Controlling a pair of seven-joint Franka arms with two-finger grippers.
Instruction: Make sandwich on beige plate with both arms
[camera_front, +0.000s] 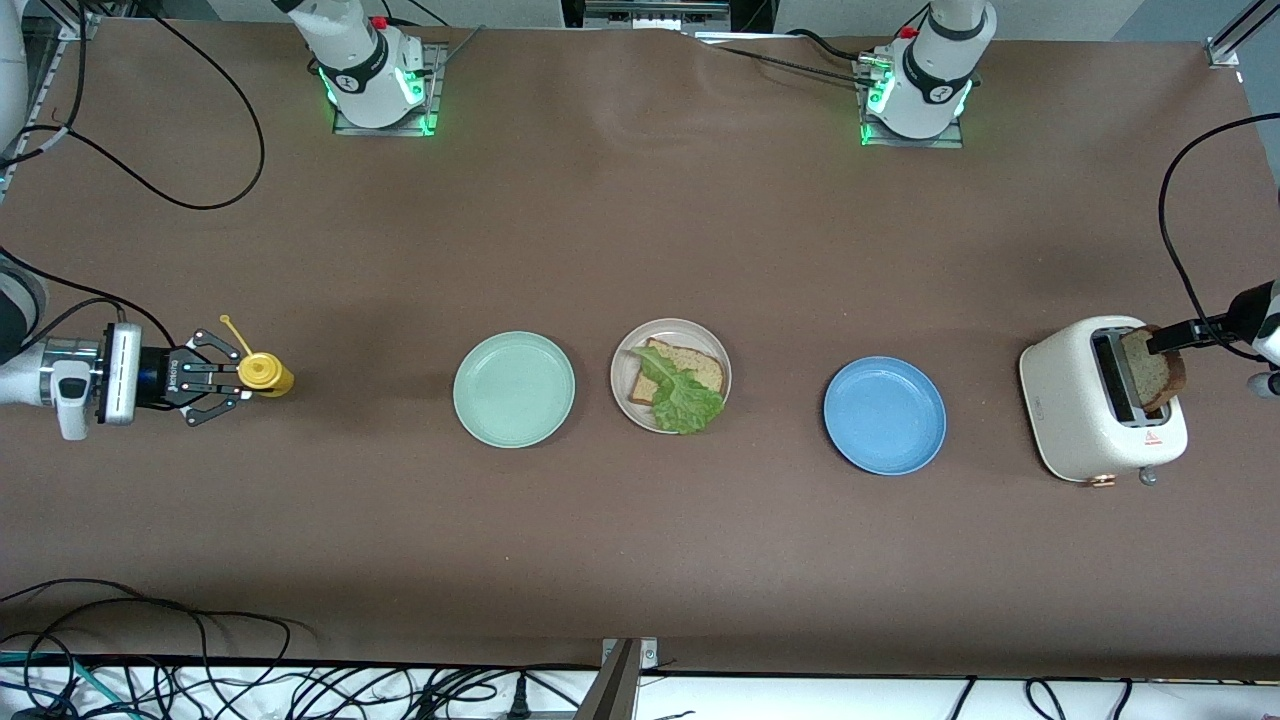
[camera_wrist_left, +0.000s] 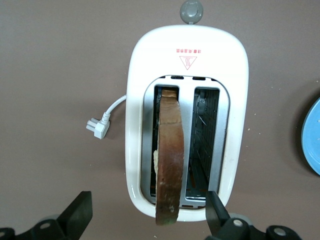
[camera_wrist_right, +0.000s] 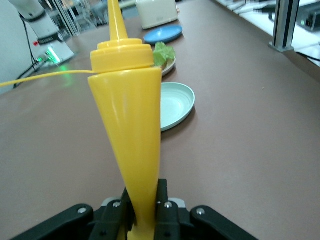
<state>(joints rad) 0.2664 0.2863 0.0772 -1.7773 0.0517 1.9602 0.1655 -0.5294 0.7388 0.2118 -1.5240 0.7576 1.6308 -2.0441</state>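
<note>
Sandwich (camera_front: 678, 385) is incomplete: one bread slice with a lettuce leaf (camera_front: 685, 396) on top lies on the beige plate (camera_front: 623, 362), mid-table between the mint-green plate (camera_front: 513, 389) and the blue plate (camera_front: 884, 415). The second slice (camera_wrist_left: 170, 160) stands upright in one slot of the white toaster (camera_wrist_left: 140, 100) at the left arm's end of the table. The left gripper (camera_wrist_left: 145, 220) hovers directly over it, fingers spread wide, holding nothing, one each side of the slice's thin edge. The slice's long axis runs along the slot, so I judge a straight descent suits. The right gripper (camera_front: 215, 379) moves at the right arm's end, clamped on a yellow squeeze bottle (camera_front: 265, 374). The blue plate lies between toaster and beige plate.
</note>
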